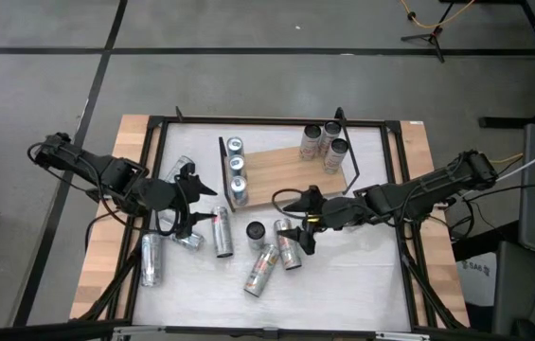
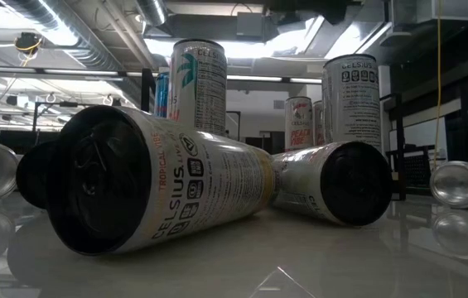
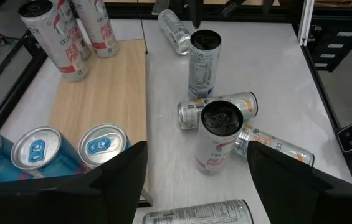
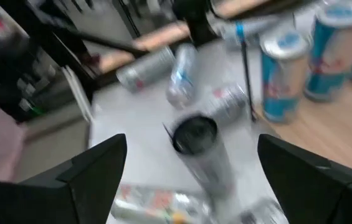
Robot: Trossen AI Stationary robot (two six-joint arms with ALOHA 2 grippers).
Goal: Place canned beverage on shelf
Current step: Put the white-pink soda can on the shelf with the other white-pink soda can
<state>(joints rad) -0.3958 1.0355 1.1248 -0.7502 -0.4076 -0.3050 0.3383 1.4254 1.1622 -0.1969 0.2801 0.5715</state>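
The shelf (image 1: 286, 175), a light wooden board with black wire ends, lies mid-table. Three blue-topped cans (image 1: 237, 170) stand at its left end and three more (image 1: 324, 142) at its right end. Two loose cans stand upright on the white tabletop (image 1: 256, 230) (image 1: 282, 227); several others lie on their sides around them (image 1: 260, 270). My right gripper (image 1: 291, 223) hangs open just right of one of the upright cans, with a dark-topped can (image 4: 197, 140) ahead between its fingers, untouched. My left gripper (image 1: 205, 204) waits open left of the shelf, facing an upright can (image 3: 216, 140).
Lying cans (image 2: 151, 190) (image 2: 341, 182) crowd the table's near middle. More lie at the left (image 1: 151, 258) (image 1: 180, 169). A black frame (image 1: 158, 121) rims the tabletop. Bare board shows in the shelf's middle (image 3: 101, 93).
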